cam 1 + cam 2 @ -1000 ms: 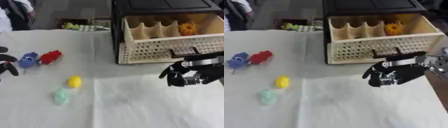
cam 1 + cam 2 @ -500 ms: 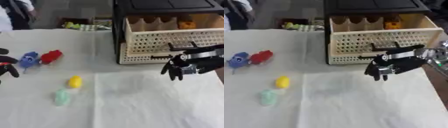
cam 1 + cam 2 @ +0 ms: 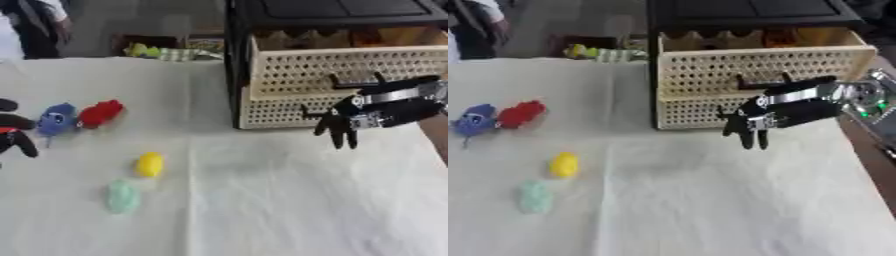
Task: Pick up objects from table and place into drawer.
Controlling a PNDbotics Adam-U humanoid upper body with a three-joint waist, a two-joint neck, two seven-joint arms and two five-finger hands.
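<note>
The right hand (image 3: 776, 116) hangs in front of the pale drawer (image 3: 763, 80), its fingers (image 3: 748, 137) relaxed and pointing down, holding nothing. On the white table (image 3: 262, 200) lie a red toy (image 3: 101, 113) touching a blue toy (image 3: 57, 119), and nearer, a yellow toy (image 3: 150, 164) just above a green toy (image 3: 122, 196). The left hand (image 3: 12, 132) rests at the left edge, fingers spread, near the blue toy.

Blue (image 3: 56, 119), red (image 3: 101, 113), yellow (image 3: 150, 164), green (image 3: 122, 196) objects lie left of the open drawer (image 3: 341, 85).
</note>
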